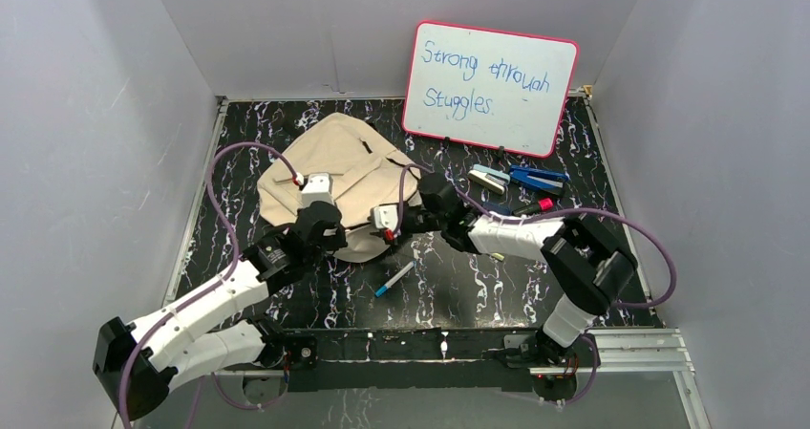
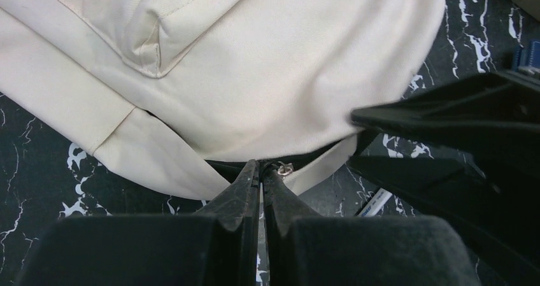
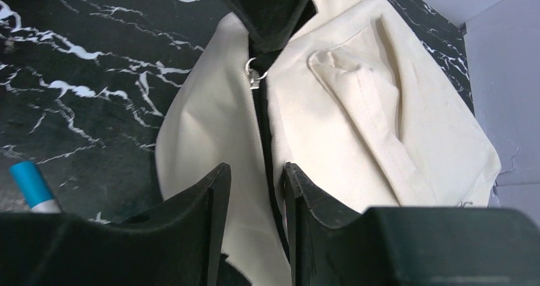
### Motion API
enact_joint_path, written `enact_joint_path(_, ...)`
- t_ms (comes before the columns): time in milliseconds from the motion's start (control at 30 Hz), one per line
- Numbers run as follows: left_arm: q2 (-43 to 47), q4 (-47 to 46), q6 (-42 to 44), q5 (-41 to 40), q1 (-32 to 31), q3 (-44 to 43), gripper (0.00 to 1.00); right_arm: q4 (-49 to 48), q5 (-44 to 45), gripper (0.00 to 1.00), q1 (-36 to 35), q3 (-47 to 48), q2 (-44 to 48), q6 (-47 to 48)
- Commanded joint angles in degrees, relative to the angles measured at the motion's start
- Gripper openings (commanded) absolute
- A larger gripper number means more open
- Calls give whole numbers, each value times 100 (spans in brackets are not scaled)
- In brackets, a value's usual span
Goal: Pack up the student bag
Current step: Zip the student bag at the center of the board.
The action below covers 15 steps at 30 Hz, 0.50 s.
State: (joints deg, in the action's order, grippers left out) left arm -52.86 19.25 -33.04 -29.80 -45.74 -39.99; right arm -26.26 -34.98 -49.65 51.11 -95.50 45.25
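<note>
Top view: bag (image 1: pixel 330 161) lies flat on the table (image 1: pixel 478 276), with the whiteboard (image 1: pixel 489 85) just behind its right corner and a pen (image 1: pixel 394 279) loose near its front edge. Both arms meet at that front edge, the left gripper (image 1: pixel 334 236) and right gripper (image 1: pixel 380 238) close together over the bag's rim. Left wrist view: left gripper (image 2: pixel 261 179) is clamped tight on the zip pull (image 2: pixel 283 167); only its metal ring shows beside the tips. The bag's cream body (image 2: pixel 267 63) fills the view beyond it. Right wrist view: right gripper (image 3: pixel 255 184) has its jaws partly apart, straddling the zip track (image 3: pixel 262 127) on the bag (image 3: pixel 356 120). It does not visibly pinch any cloth. The left gripper's tips sit at the far end of the track, over the zip pull (image 3: pixel 255 76). Judgement: the step in hand is unzipping, and packing itself is not yet begun. To do it well, the right jaws should close on the cloth beside the track, not on the teeth, so the bag is anchored. The left gripper should then draw the pull along the track line, low and straight. Lifting would bunch the soft canvas and jam the slider. The pen lies close to the right fingers, so avoid sweeping it.
</note>
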Motion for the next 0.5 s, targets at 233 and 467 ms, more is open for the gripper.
enact_joint_path(233, -480, -330, 336, 194, 933, -67, 0, 504, 327, 0, -41, -999, 1103, -4)
enact_joint_path(467, -282, -244, 528, 351, 1067, -185, 0, 331, 352, 20, -37, -1068, 1346, -171)
